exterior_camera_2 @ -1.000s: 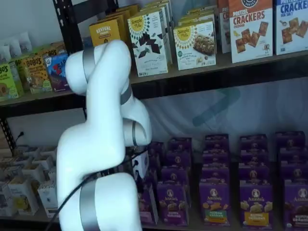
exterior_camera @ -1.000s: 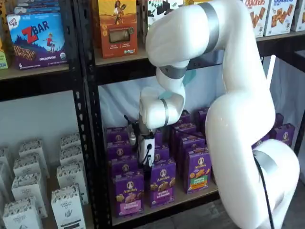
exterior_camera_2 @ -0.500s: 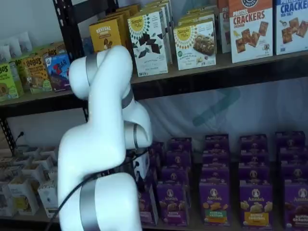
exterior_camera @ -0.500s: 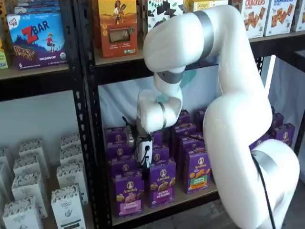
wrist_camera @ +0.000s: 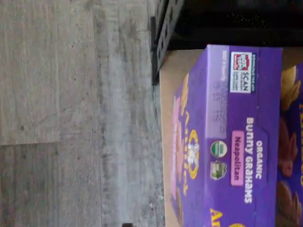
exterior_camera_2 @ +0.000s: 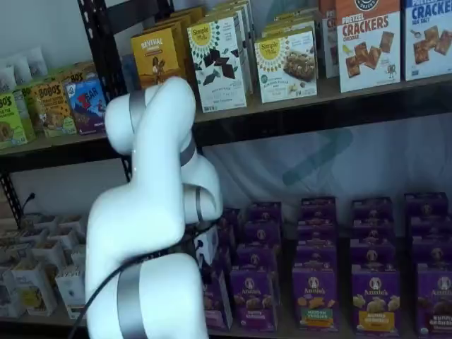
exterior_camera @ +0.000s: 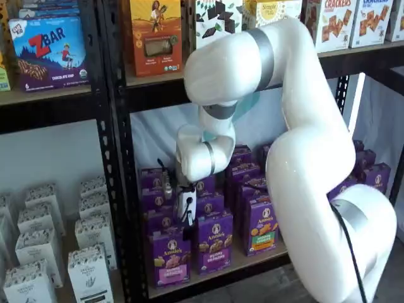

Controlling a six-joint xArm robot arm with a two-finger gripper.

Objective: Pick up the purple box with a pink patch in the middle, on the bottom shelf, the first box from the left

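Observation:
The purple box point(exterior_camera: 169, 255) stands upright at the front left of the bottom shelf point(exterior_camera: 252, 260). Its pink patch point(exterior_camera: 172, 273) runs across the lower front. My gripper point(exterior_camera: 187, 221) hangs just above and slightly right of the box top, white body over dark fingers. I see no clear gap between the fingers and nothing held. The wrist view shows the purple box point(wrist_camera: 227, 142) close up, with a pink "Neapolitan" tag on its top face and the pink patch point(wrist_camera: 175, 142) on its front. In a shelf view the arm hides most of the gripper point(exterior_camera_2: 207, 246).
More purple boxes point(exterior_camera: 215, 241) with brown and green point(exterior_camera: 262, 226) labels stand to the right and behind. A black rack upright point(exterior_camera: 123, 189) stands left of the box. White cartons point(exterior_camera: 88, 271) fill the neighbouring bay. Grey floor point(wrist_camera: 71, 118) lies before the shelf edge.
The arm and gripper have shifted a little to the left, toward the space over the front-left purple box. No box has moved.

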